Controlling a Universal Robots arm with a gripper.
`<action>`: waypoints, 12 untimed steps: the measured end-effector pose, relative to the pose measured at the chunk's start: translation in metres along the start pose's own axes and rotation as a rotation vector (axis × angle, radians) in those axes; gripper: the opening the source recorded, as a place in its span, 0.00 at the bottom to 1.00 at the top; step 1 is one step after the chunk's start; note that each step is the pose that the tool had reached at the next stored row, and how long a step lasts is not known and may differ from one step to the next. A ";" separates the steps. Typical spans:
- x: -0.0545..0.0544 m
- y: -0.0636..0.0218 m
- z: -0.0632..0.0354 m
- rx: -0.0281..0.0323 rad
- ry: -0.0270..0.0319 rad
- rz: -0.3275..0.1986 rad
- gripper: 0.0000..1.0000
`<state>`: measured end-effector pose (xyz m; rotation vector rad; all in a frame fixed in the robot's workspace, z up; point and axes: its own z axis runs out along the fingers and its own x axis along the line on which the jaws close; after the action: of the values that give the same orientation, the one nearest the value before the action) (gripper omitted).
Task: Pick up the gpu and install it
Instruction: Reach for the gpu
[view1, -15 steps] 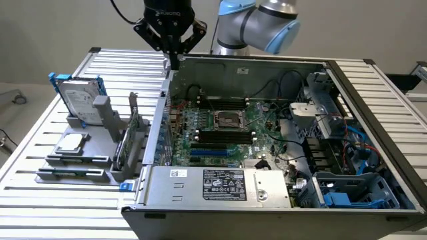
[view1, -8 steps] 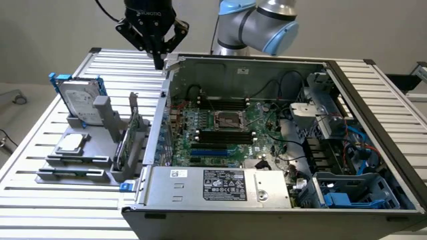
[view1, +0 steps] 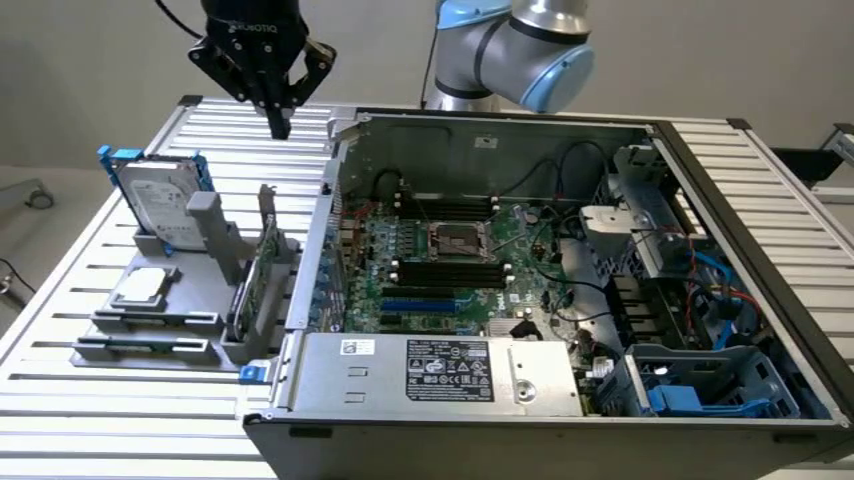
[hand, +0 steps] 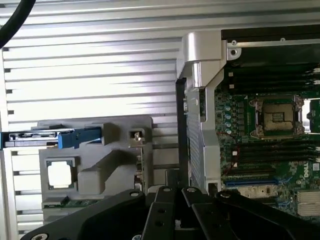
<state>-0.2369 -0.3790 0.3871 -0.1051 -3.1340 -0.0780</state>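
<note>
The gpu stands on edge in a grey holder on the table, on the exterior view's left of the open computer case. Its metal end bracket points up and its green board faces the case. My gripper hangs well above the table, near the holder's case side. Its black fingers are shut, point down and hold nothing. In the wrist view the gpu shows edge-on in the holder, with my shut gripper beside it.
A silver hard drive in a blue frame and a square processor chip also sit in the holder. Inside the case lies the motherboard with blue card slots. The case wall stands close to the gpu.
</note>
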 end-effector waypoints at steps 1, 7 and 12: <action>0.005 -0.0002 0.0004 0.0002 0.0028 0.000 0.11; 0.030 -0.0016 0.0027 0.0016 0.0239 0.001 0.11; 0.039 -0.0023 0.0051 0.0079 0.0326 -0.017 0.11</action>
<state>-0.2757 -0.3784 0.3821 -0.0756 -3.1027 -0.0666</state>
